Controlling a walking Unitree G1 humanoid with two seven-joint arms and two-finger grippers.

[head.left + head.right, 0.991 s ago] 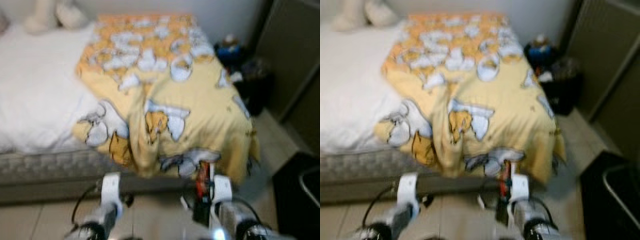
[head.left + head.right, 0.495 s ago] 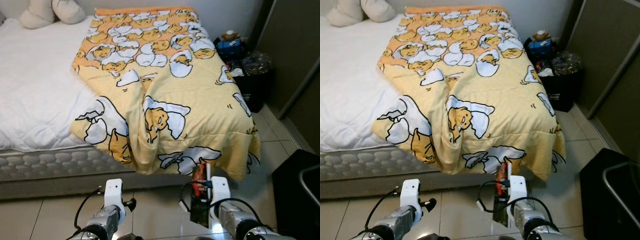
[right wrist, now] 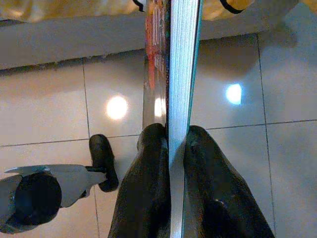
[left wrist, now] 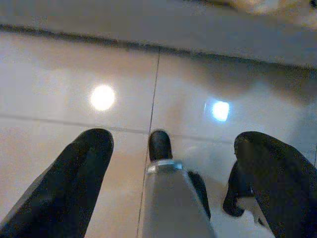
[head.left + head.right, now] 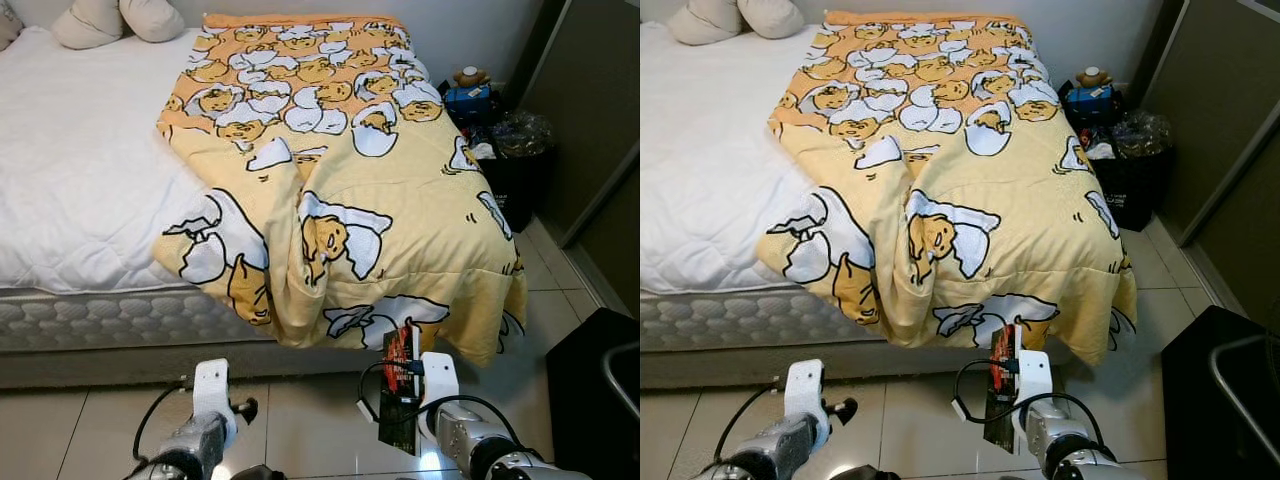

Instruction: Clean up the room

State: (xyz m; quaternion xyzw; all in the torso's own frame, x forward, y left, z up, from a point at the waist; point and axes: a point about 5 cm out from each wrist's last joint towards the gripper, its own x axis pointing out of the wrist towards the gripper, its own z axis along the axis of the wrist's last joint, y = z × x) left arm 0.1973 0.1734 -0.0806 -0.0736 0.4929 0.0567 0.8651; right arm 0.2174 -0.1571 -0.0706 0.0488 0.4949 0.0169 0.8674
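Right wrist view has the right gripper (image 3: 168,144) clamped on a thin book (image 3: 173,64) above the floor near the bed (image 5: 80,190), left gripper (image 4: 168,148) spread empty, so putting it away remains, I'd say.

Overall light: bright, even indoor light from above; colours on the yellow duvet (image 5: 340,190) read clearly.
Sharpness, eye views: crisp across the frame, no motion blur; slight softness at the bottom edge.
Shadows: a soft dark band under the bed edge (image 5: 110,365), upper part of the left wrist view also shaded.
Glare: round and square bright reflections on the glossy floor tiles (image 4: 102,97), repeated in the right wrist view.
Out of focus: the near black fingers (image 4: 74,178) are blurred.
Dim zone: the right side of the eye views, by the dark cabinet (image 5: 1230,150).
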